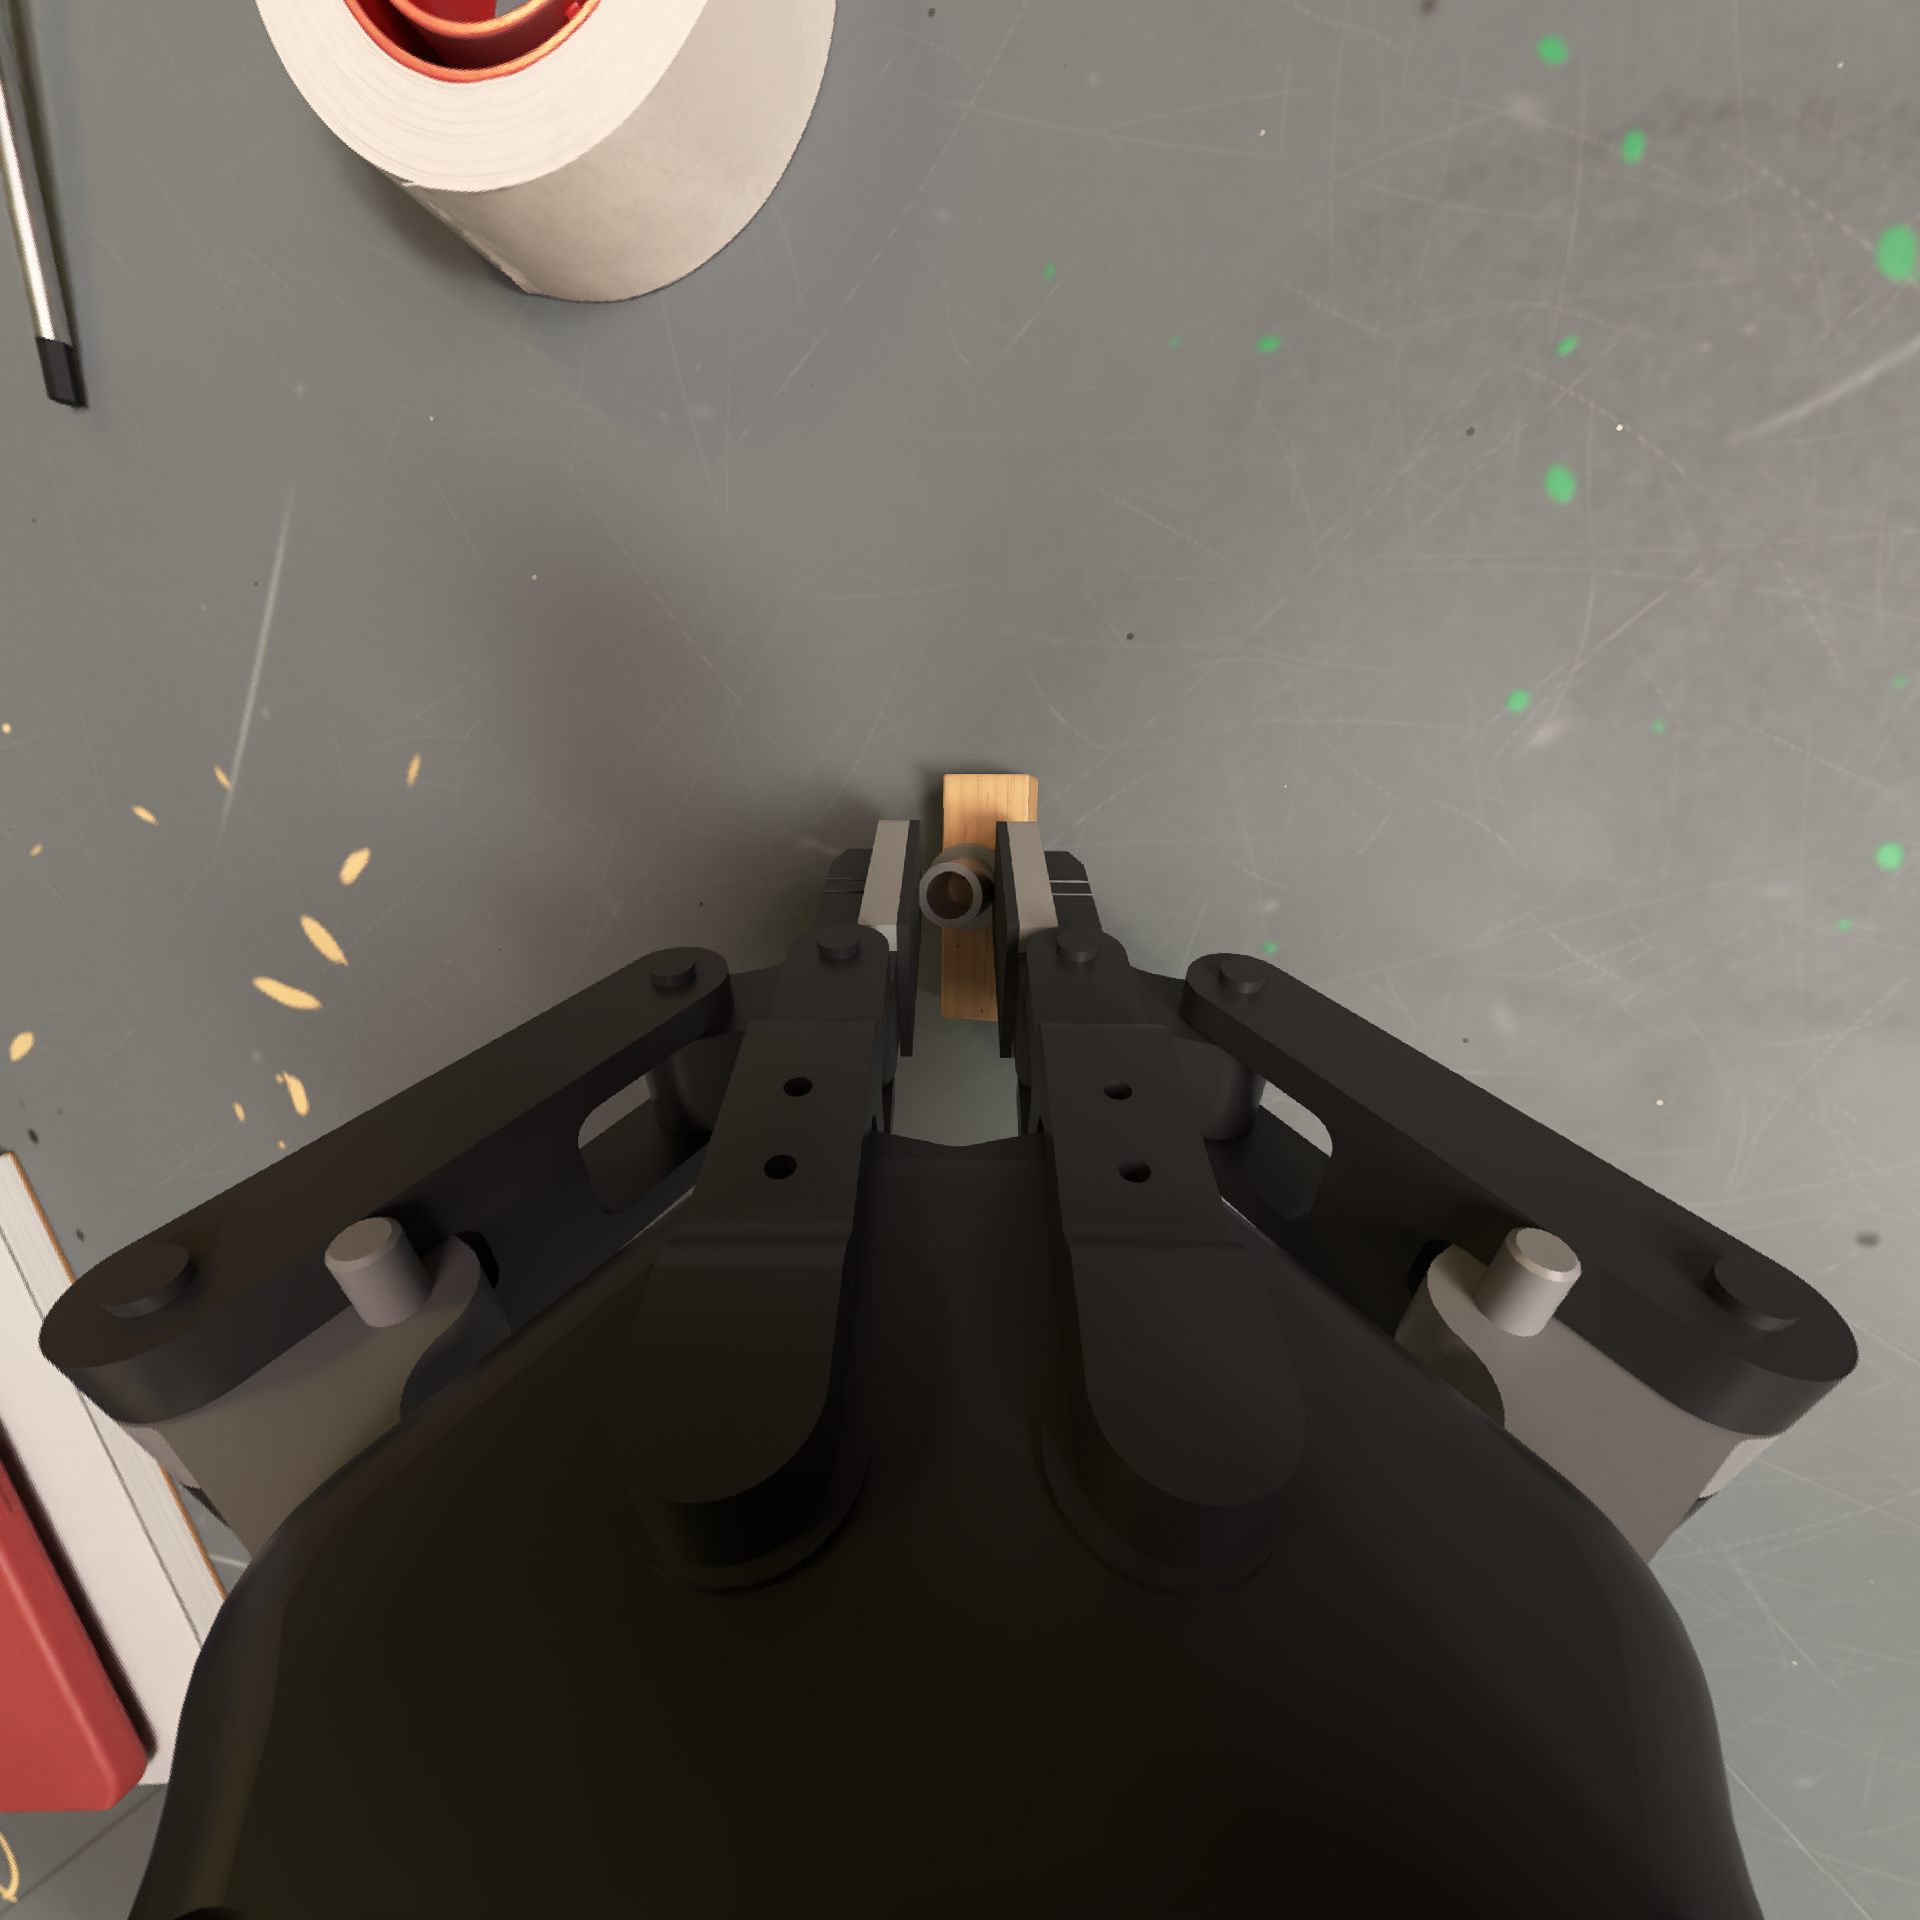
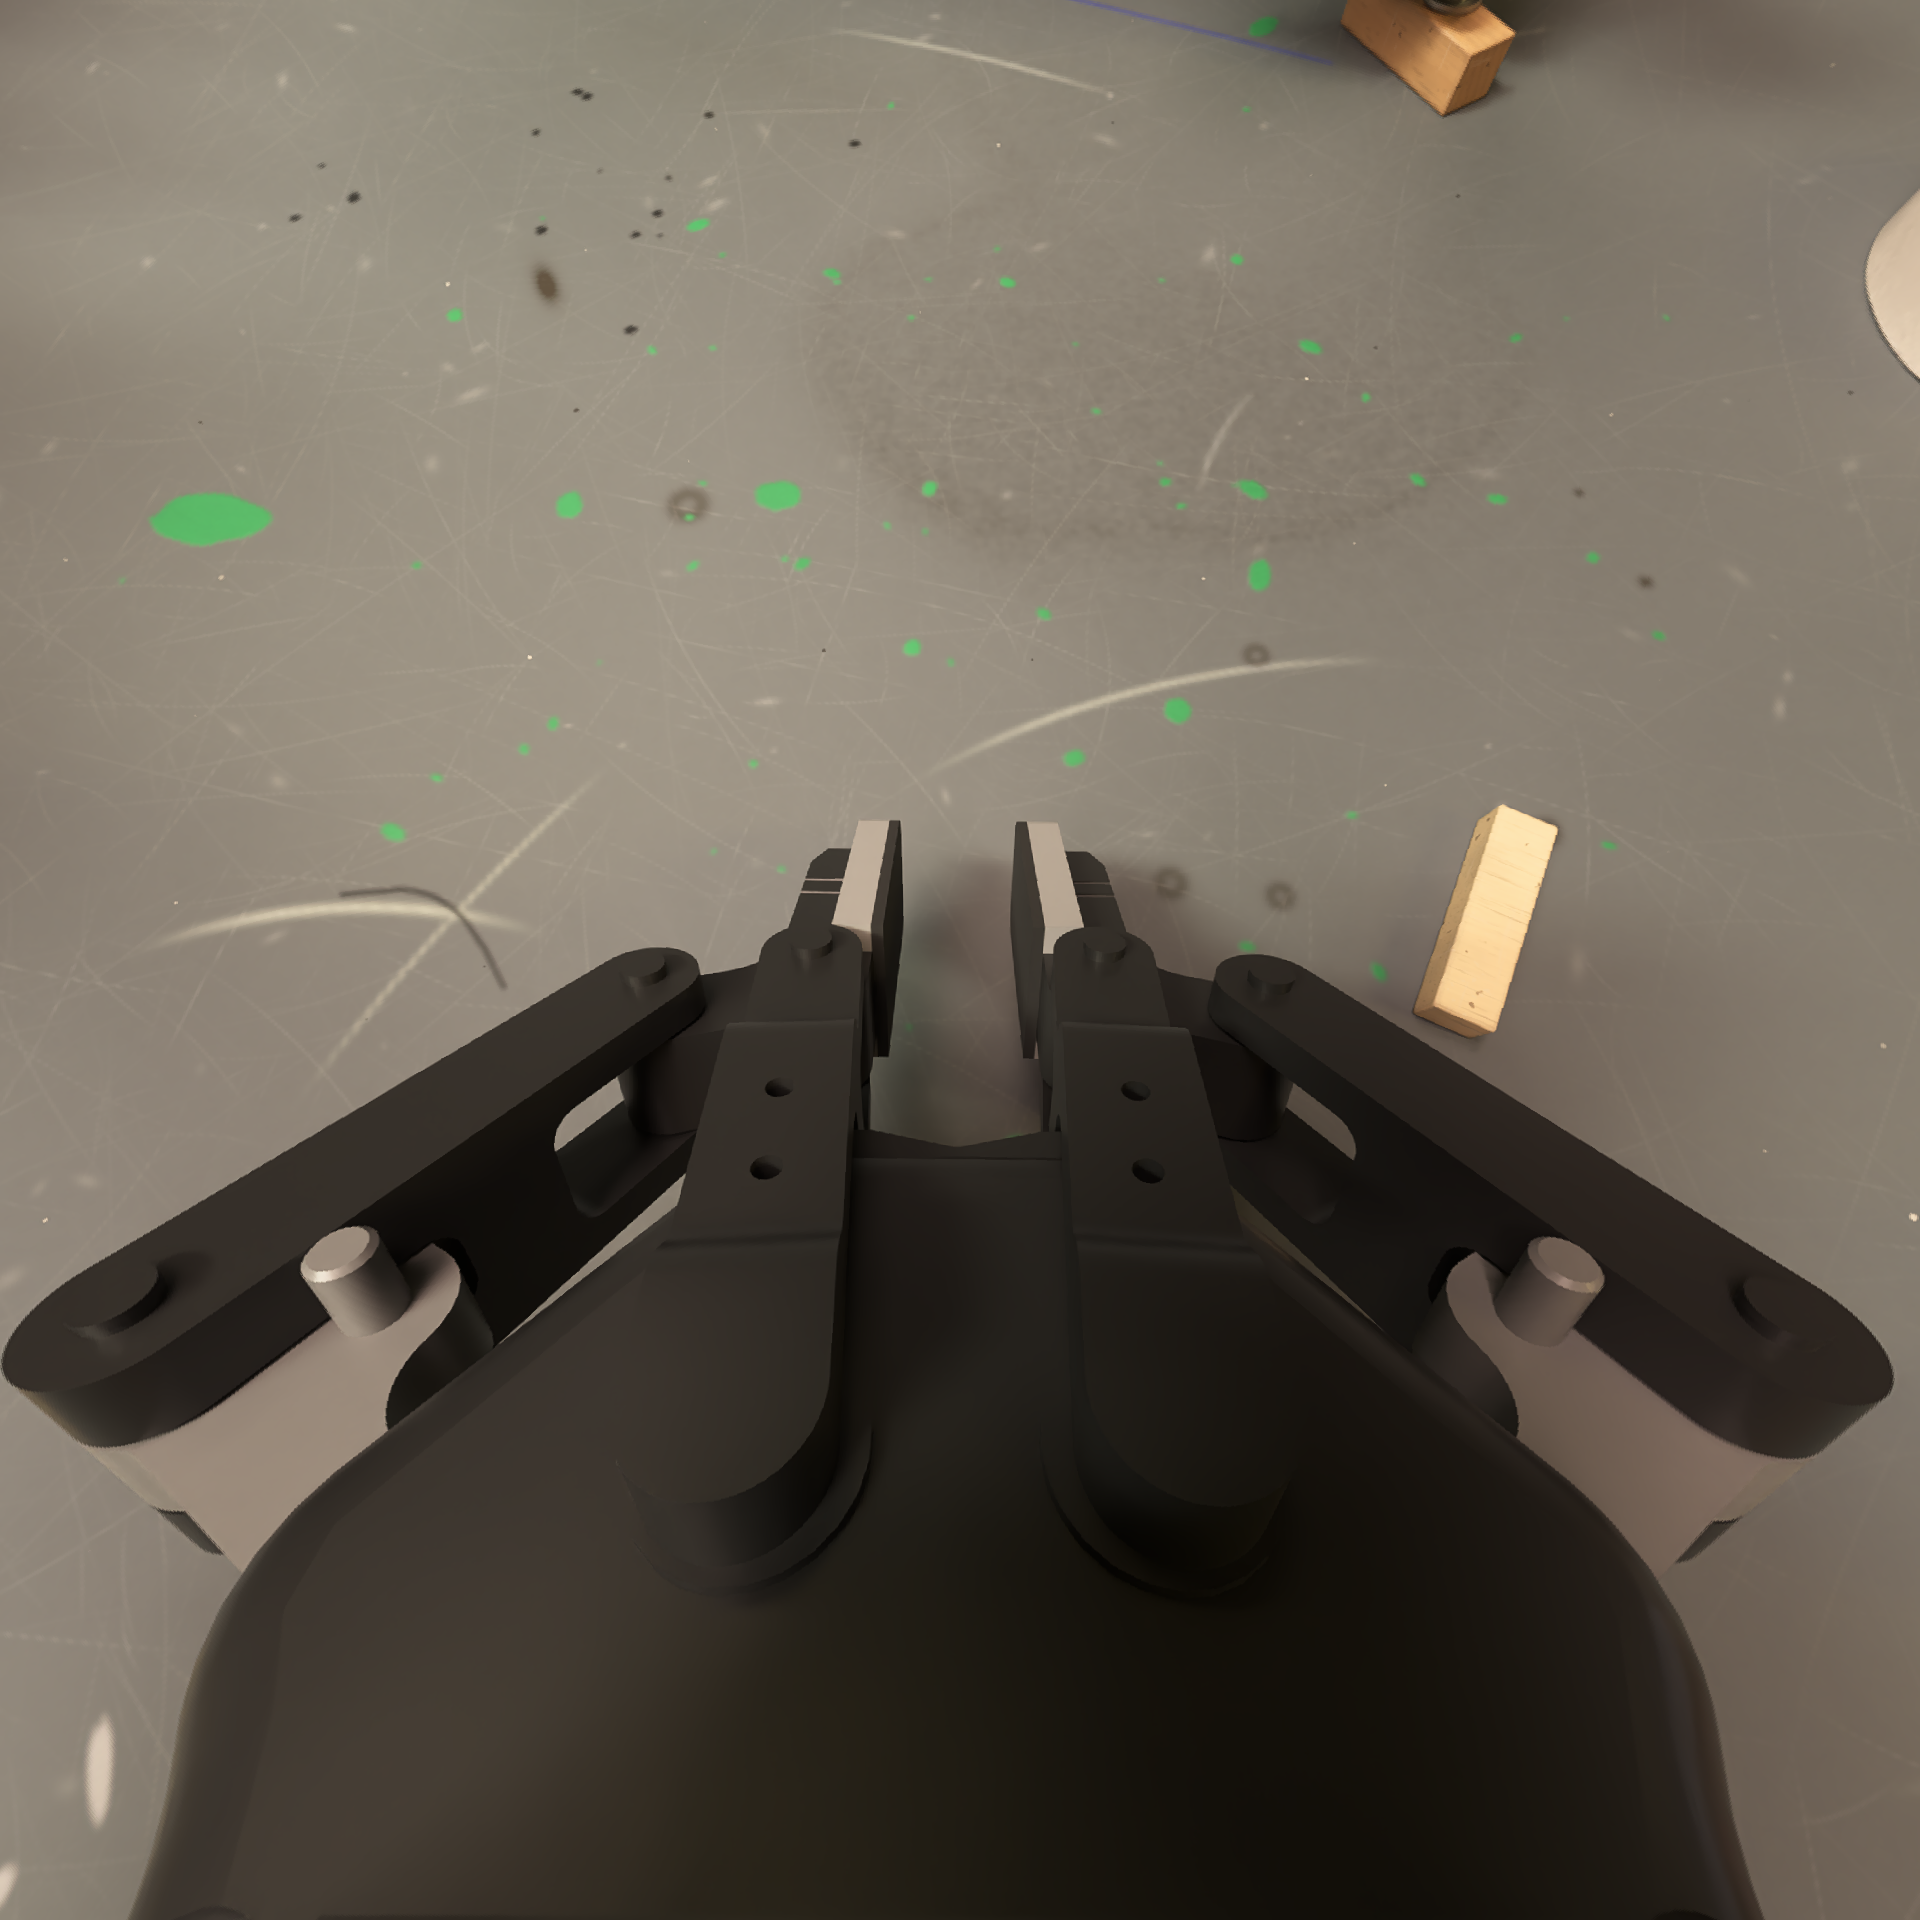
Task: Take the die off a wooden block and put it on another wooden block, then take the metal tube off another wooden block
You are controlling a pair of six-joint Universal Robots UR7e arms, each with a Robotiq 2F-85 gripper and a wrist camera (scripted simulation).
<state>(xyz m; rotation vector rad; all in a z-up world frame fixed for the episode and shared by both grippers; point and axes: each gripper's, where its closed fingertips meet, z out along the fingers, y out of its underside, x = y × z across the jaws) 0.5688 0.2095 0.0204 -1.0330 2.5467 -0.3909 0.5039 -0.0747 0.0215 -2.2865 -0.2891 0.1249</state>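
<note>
In the left wrist view my left gripper [image 1: 956,883] points down over a tan wooden block [image 1: 987,805] lying on the grey table. A short dark metal tube [image 1: 954,891] stands upright over the block between the pads, and both pads touch its sides. In the right wrist view my right gripper [image 2: 958,883] is empty, its jaws a small way apart above bare table. A pale wooden block [image 2: 1488,923] lies just right of it. The tan wooden block [image 2: 1429,47] under my left gripper sits at the top right edge with something dark on it, cut off by the frame. The die is not clearly in view.
A large roll of white tape [image 1: 551,135] with a red core stands far left in the left wrist view. A thin metal rod [image 1: 36,260] lies at the left edge. A red book [image 1: 62,1558] lies at the lower left. A white curved edge [image 2: 1901,301] shows at the right of the right wrist view.
</note>
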